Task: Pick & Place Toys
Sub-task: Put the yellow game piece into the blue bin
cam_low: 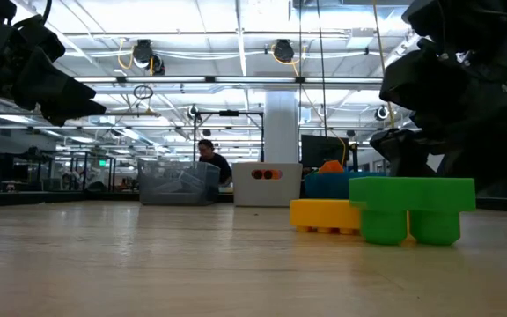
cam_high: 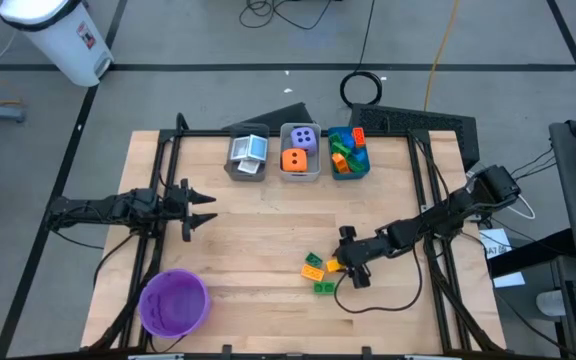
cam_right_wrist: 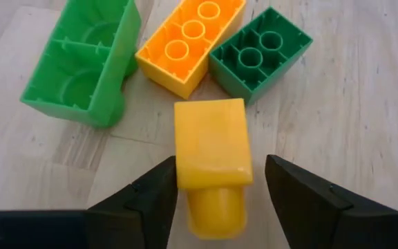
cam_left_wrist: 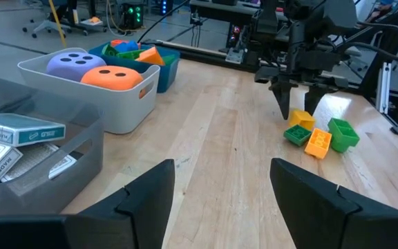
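Several loose bricks lie on the table at the near right: a light green brick (cam_right_wrist: 81,66) upside down, an orange brick (cam_right_wrist: 192,41), a dark green brick (cam_right_wrist: 261,52) and a yellow brick (cam_right_wrist: 209,149). My right gripper (cam_right_wrist: 220,187) is open, low over the table, with one finger on each side of the yellow brick; it also shows in the high view (cam_high: 342,264). My left gripper (cam_high: 203,208) is open and empty at the table's left. A purple die (cam_high: 306,137) and an orange die (cam_high: 294,159) sit in the grey bin (cam_high: 300,176). My right gripper's fingers stand on either side of the yellow brick's near end (cam_right_wrist: 213,173), which lies on the table. One finger (cam_right_wrist: 154,194) is right against the brick's side. Whether it touches the brick I cannot tell.
Three bins stand in a row at the far edge: a clear bin (cam_high: 246,170) with cards, the grey bin, and a blue bin (cam_high: 349,172) with bricks. A round purple bowl (cam_high: 173,302) sits at the near left corner. Bare wood lies between the arms.
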### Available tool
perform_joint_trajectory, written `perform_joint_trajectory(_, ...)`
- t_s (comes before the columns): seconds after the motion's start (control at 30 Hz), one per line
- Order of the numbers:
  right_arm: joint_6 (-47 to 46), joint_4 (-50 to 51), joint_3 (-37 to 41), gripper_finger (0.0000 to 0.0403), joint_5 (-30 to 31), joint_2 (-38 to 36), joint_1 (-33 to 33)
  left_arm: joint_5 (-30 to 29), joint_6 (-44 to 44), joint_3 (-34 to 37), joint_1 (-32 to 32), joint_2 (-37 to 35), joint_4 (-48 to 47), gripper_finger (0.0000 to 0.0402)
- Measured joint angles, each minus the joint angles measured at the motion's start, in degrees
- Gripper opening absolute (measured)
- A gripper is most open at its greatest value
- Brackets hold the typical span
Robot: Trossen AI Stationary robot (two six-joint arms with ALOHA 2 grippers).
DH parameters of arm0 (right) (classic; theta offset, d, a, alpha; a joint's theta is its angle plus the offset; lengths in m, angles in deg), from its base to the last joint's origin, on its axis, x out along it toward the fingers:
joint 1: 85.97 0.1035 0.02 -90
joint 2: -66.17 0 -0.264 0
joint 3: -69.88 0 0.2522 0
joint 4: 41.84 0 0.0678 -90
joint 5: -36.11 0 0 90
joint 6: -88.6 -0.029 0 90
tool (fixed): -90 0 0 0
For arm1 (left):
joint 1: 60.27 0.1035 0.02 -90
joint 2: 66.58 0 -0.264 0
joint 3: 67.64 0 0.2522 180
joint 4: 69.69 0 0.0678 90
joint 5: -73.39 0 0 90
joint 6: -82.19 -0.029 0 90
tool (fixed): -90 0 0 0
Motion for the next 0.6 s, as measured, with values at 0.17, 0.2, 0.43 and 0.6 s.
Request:
perform_joint_trajectory(0.17, 0.5, 0.2, 0.0, 0.0186, 0.0, 0.0, 0.0, 0.0, 0.0, 0.0, 0.0, 0.0, 0.0, 0.0246)
perform_joint_trajectory(0.2, 0.5, 0.2, 0.0, 0.018, 0.0, 0.0, 0.0, 0.0, 0.0, 0.0, 0.0, 0.0, 0.0, 0.0246)
perform_joint_trajectory(0.43, 1.6, 0.4, 0.0, 0.0134, -0.1, -2.1, -0.8, 0.0, 0.0, 0.0, 0.0, 0.0, 0.0, 0.0246)
perform_joint_trajectory(0.6, 5.2, 0.3, 0.0, 0.0142, 0.2, -8.0, -3.1, 0.0, 0.0, 0.0, 0.0, 0.0, 0.0, 0.0246)
